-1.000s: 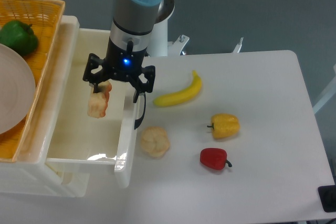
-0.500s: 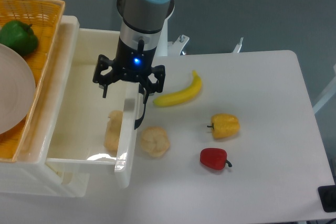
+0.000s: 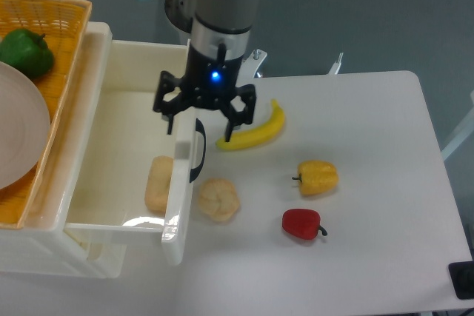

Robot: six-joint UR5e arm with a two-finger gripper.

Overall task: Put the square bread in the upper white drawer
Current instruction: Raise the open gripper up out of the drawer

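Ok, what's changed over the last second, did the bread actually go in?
Yes. The pincer let go of the square bread, which dropped and now lies on the floor of the upper white drawer, against the front panel. The open, empty pincer then moved right, over the drawer's front edge toward the banana. The bun, yellow pepper and red pepper stayed put.

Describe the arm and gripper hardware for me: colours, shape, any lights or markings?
The arm is a thick grey metal cylinder with a light blue cap at the joint on top. Its gripper is black, with a spidery open-frame linkage and two thin black fingers. A small blue light glows on the gripper body. No cables or lettering are visible.
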